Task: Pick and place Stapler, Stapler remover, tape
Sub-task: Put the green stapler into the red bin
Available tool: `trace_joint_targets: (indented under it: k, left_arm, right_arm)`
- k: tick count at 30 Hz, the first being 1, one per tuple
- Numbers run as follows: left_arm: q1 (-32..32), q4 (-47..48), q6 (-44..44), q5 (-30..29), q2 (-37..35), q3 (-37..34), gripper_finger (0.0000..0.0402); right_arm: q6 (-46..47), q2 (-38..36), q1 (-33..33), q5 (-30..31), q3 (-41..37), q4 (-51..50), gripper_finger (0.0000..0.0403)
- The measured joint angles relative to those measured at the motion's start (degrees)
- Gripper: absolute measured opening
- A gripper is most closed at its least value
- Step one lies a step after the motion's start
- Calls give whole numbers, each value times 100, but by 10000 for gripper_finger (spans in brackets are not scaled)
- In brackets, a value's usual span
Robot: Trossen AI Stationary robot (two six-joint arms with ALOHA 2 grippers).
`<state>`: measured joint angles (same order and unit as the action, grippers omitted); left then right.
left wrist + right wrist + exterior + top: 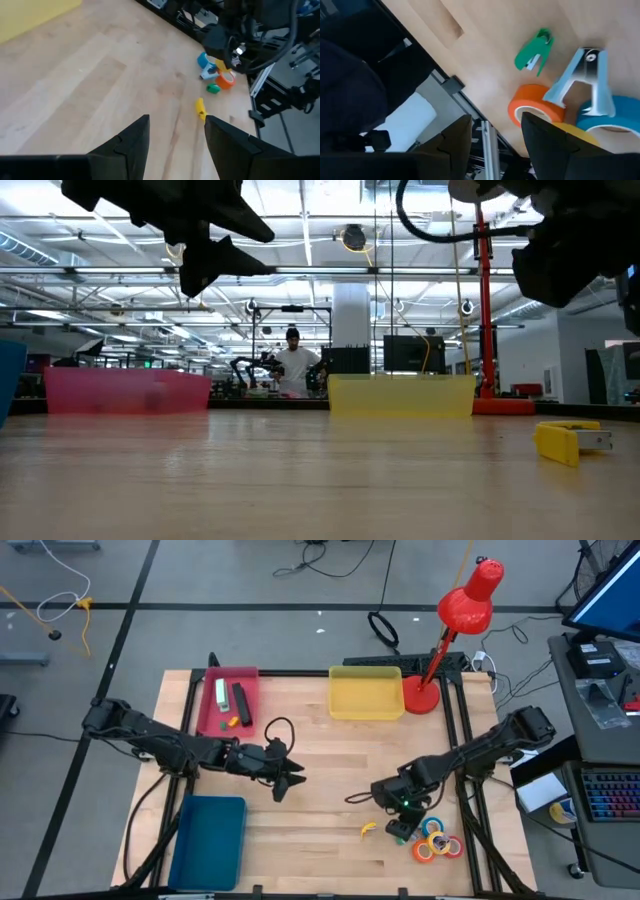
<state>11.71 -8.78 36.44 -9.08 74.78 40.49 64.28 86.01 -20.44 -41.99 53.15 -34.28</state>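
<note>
The tape rolls (438,843) lie in a heap near the table's right near corner: orange (532,107), blue (607,120) and yellow (570,131), with a pale blue tool (585,80) lying across them. A small green stapler remover (535,50) lies beside them. A yellow one (368,829) (565,441) (200,107) rests flat farther left. My right gripper (400,812) (495,137) hovers open over the heap's left side, touching nothing. My left gripper (290,778) (175,135) hangs open above the table's middle, pointing toward the heap.
A pink tray (250,675) at the far left holds a white-green stapler (220,693), a black bar and an orange bit. A yellow tray (366,693) sits at the far middle, a blue tray (210,840) at the near left. A red lamp (470,600) stands at the far right.
</note>
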Motion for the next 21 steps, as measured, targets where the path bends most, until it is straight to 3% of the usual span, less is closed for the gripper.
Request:
trace_joint_targets:
  k: [6,21]
  left_arm:
    - [-44,20,-188,24,0,0,188]
    - [-44,184,-708,367,-26,0,188]
  right_arm:
    - [592,-15,-229,209,0,363,164]
    - [2031,-15,-858,1802,0,708,164]
